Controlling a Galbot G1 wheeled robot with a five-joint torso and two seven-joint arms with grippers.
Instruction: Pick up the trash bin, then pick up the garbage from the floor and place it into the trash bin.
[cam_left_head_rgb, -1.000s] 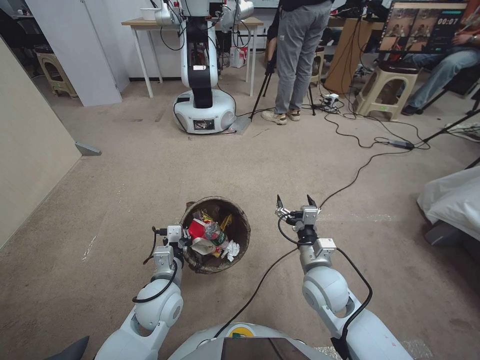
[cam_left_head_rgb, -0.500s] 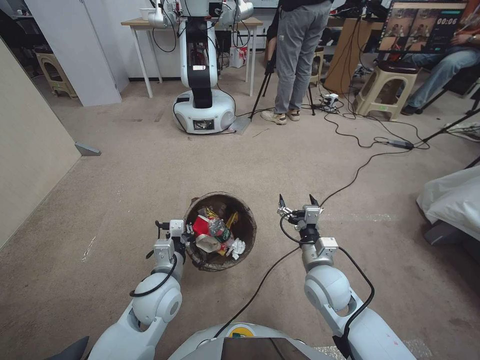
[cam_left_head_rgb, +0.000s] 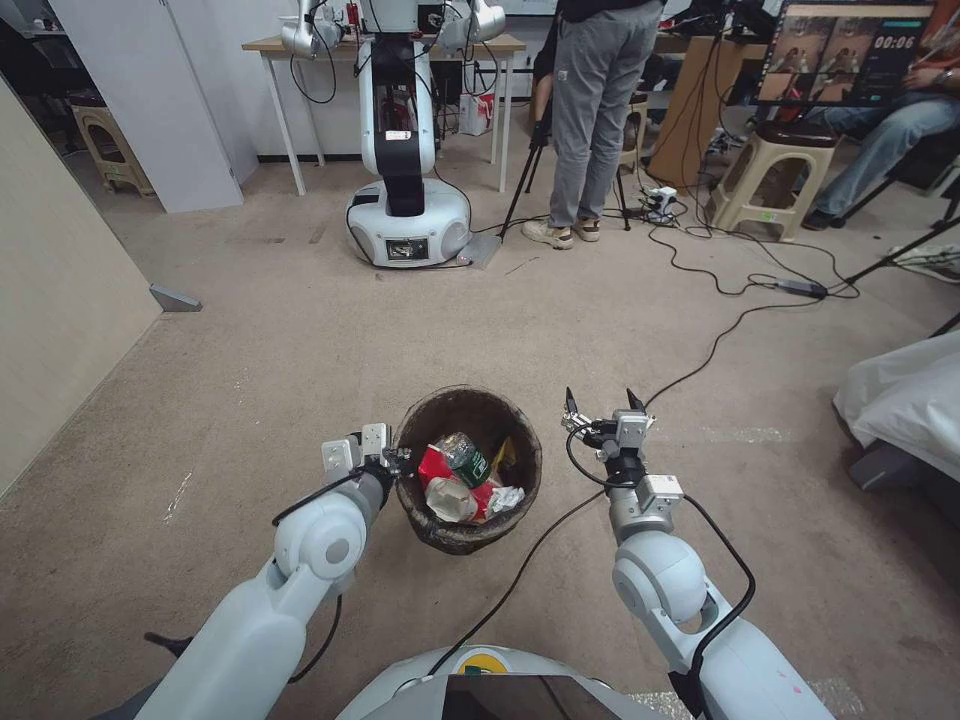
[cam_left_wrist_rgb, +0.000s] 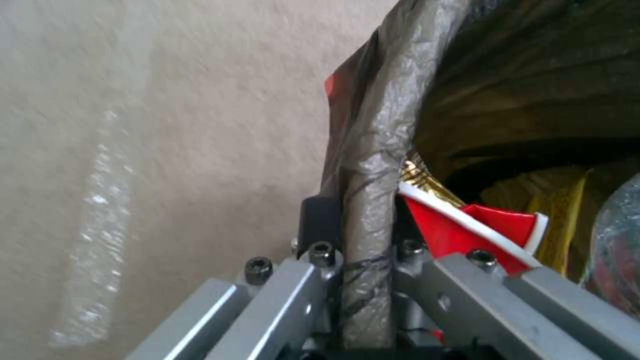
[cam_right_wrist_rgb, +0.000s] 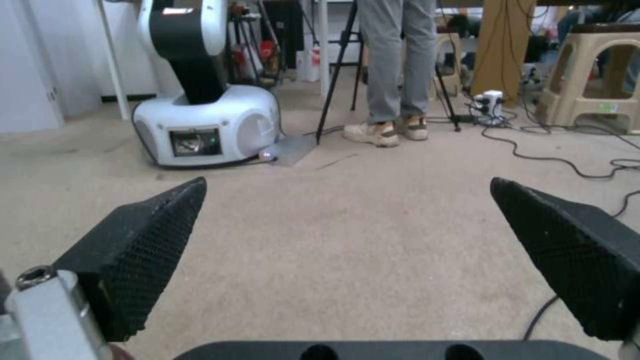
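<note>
We hold the trash bin (cam_left_head_rgb: 468, 468) by its near-left rim with our left claw (cam_left_head_rgb: 392, 467); in the left wrist view the jaws are pinched tight on the bag-wrapped rim (cam_left_wrist_rgb: 365, 210), one finger outside and one inside. The bin hangs or sits just ahead of our base, between our two arms, over the beige carpet floor (cam_left_head_rgb: 250, 380).

Inside it lies the garbage (cam_left_head_rgb: 462, 480): a red-and-white wrapper (cam_left_head_rgb: 433, 467), a green-labelled clear bottle (cam_left_head_rgb: 464, 458), a yellow snack wrapper (cam_left_head_rgb: 503, 455) and a white tissue (cam_left_head_rgb: 505, 497). We judge the task nearly finished, since the bin is in hand, the litter is inside, and no loose litter shows on the carpet around us. Whether anything lies outside our field we cannot tell.

Our right claw (cam_left_head_rgb: 600, 403) hovers just right of the bin, spread wide and holding nothing; its two black fingertips (cam_right_wrist_rgb: 143, 235) stand well apart over bare carpet in the right wrist view.

Against the frame a second ago, the bin has shifted to our right, toward the middle of our body, and our left arm has swung inward with it, elbow raised, so the bottle and wrappers have resettled slightly. The right arm has barely moved, and the room behind stays put, so our head has not turned
</note>
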